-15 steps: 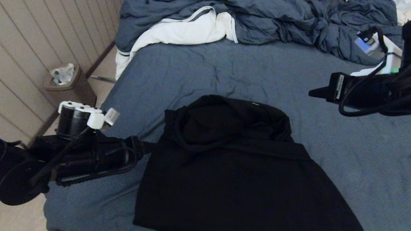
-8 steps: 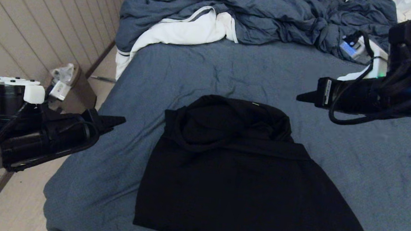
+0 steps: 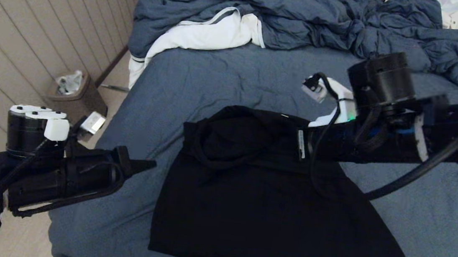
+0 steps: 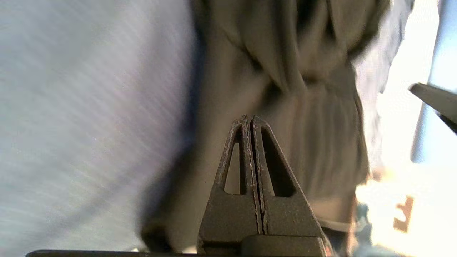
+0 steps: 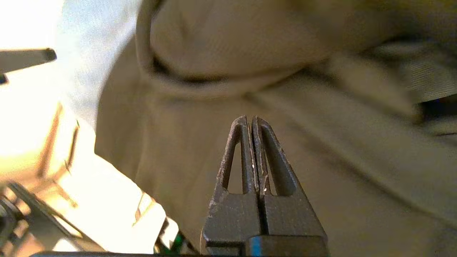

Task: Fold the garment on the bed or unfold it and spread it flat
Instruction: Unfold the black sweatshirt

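Where hoodie (image 3: 271, 208) lies, pincers (image 4: 250, 119) together.

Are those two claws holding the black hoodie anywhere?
No. The left gripper and right gripper are both shut on nothing; the hoodie lies folded on the bed.

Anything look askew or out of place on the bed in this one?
The hoodie lies folded, but unevenly: its hood is bunched at the top and its right edge slants outward. Beyond it the comforter is rumpled, with a white cloth spilling over the bed's left edge. Nothing looks damaged.
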Tool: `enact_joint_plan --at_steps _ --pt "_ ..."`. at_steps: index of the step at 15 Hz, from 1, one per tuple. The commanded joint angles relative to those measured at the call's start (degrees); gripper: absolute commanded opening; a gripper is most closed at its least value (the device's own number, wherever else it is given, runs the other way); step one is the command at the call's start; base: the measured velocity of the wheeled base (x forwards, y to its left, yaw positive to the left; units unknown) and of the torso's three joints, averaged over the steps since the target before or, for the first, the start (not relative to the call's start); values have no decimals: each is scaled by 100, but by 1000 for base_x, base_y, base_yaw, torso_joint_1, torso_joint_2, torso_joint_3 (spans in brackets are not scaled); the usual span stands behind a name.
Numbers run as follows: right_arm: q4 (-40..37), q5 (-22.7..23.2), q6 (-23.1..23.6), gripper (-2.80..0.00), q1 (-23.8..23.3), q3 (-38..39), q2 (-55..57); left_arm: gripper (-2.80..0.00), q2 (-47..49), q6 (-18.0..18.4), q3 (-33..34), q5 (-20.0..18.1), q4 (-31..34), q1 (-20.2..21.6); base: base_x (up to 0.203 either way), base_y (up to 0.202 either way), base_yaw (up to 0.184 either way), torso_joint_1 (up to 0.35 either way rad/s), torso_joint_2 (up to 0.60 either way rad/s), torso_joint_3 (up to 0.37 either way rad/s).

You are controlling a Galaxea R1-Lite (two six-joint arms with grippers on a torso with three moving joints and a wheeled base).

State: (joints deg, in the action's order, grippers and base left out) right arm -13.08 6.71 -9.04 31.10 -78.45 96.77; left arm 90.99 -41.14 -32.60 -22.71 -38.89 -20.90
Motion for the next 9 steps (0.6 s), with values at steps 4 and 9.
enact_joint_plan --at_steps 4,9 --pt "-55 -611 131 -280 931 -198 1072 -280 68 -149 236 -23 -146 -310 0 0 0 0 0 0" --pt "-121 -929 281 -280 1369 -413 1437 -280 95 -270 301 -32 -242 -453 0 0 0 0 0 0"
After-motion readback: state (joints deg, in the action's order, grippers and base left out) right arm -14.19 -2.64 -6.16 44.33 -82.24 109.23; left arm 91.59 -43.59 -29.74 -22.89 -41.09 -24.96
